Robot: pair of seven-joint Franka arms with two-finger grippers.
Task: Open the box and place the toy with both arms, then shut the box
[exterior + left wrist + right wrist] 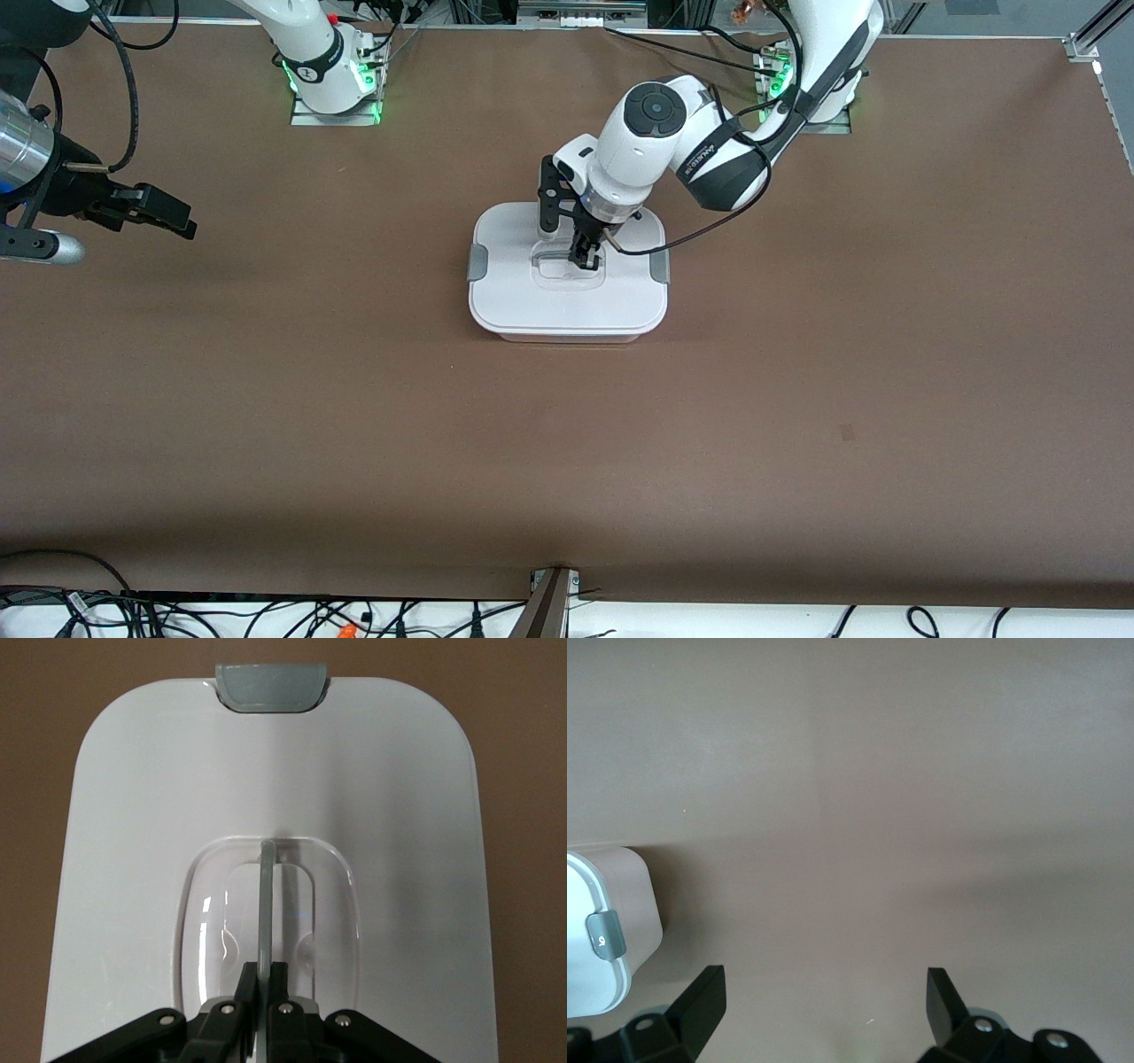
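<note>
Box [567,275] sits mid-counter [797,399], lid [532,297] on, grey clips [477,263] at both short ends. No toy in any view.

Left claw [584,258] down in the lid's clear recess, pads [232,1005] together on the thin handle [266,904] bar; bar runs straight up between them in left wrist view, pinch near one end of the bar, not its middle. Centred across the lid's width, square to its long axis.

Right claw [151,211] waiting in the air over bare counter toward the right arm's end, well apart from box; fingers [700,1001] spread wide, nothing between. Box corner and one clip just visible at edge of right wrist view.

Handling, judged: lid stiff, light, smooth plastic; tub translucent and thin-walled, likely light enough to rise with the lid if clips hold. Handle bar narrow and slick, so firm pinch, straight vertical pull. Off-centre grip may tilt lid. Clip state (latched or free) not readable from here. Best hold for the second arm probably tub wall or a clip end
</note>
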